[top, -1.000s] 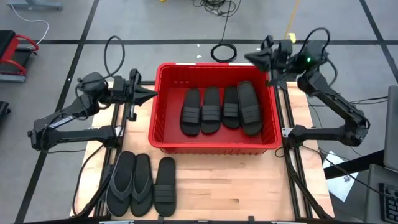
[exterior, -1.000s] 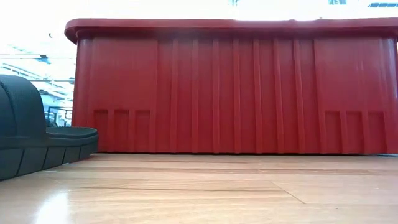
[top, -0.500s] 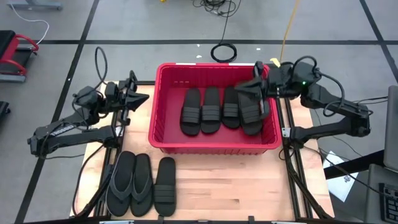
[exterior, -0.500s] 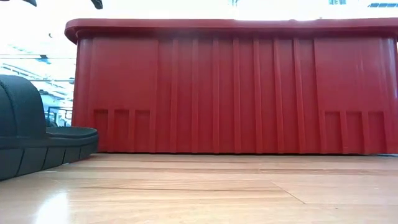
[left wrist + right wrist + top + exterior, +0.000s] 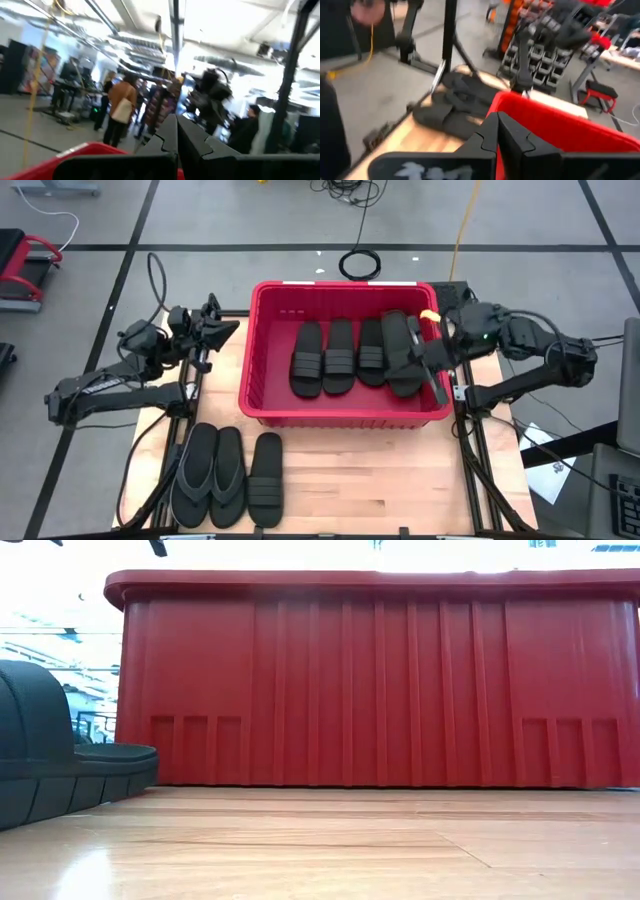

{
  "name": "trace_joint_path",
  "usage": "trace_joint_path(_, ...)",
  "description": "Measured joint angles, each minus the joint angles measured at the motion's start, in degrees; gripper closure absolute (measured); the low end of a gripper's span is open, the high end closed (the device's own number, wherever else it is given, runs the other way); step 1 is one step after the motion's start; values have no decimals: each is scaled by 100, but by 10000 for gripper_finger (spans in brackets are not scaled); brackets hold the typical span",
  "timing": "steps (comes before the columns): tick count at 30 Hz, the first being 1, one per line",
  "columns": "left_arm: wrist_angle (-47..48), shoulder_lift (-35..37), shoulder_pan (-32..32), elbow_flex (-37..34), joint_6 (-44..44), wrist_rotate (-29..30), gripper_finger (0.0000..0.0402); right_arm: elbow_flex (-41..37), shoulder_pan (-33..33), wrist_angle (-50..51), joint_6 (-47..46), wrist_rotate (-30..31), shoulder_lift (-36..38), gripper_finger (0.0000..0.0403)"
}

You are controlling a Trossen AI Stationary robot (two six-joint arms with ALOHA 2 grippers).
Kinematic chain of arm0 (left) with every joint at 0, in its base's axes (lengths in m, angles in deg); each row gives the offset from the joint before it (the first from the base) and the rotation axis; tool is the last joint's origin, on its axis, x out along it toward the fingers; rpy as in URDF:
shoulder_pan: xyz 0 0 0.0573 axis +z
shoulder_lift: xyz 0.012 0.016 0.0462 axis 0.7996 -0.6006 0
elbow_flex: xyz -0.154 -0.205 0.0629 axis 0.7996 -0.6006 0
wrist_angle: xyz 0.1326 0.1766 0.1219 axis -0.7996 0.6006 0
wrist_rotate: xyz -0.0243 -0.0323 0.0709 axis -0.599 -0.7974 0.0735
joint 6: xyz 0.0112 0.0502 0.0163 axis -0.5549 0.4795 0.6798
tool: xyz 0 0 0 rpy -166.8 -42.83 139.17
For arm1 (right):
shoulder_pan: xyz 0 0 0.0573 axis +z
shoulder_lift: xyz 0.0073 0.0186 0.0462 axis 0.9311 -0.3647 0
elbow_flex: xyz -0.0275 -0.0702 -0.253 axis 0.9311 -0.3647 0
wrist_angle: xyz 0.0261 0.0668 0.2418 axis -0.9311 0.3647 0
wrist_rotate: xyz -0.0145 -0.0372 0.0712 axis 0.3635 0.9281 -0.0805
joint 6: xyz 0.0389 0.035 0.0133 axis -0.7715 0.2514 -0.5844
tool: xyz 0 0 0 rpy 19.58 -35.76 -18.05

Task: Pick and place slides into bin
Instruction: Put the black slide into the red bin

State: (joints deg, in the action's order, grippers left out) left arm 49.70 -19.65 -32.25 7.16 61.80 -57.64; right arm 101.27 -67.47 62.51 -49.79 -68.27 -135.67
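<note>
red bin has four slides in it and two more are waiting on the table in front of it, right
Not quite. The red bin does hold four slides, but the high view shows three, not two, waiting on the table in front of it: two thong flip-flops and one ribbed-strap slide lying side by side.

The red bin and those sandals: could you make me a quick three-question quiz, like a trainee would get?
1. How many slides lie in the bin?
2. True or false: three slides wait on the table in front of the bin.
3. Which gripper is over the bin? A) left gripper B) right gripper

Key: 1. Four, side by side. 2. True. 3. B; its fingers are shut and hold nothing, and the left gripper, also shut, is beside the bin's left wall.
</note>
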Motion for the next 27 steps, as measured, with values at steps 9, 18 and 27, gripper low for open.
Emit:
trace_joint_path(9, 231, -40, -431, 0, -227, 705, 401, 710, 934, -299, 86, 959, -688, 403)
trace_joint_path(18, 523, -182, -875, 0, -179, 261, 401, 2356, 1072, 114, -416, 1559, -2031, 403)
trace_joint_path(27, 644, 5, -1732, 0, -200, -1085, 401, 2518, 1422, -69, -920, 1555, -3120, 403)
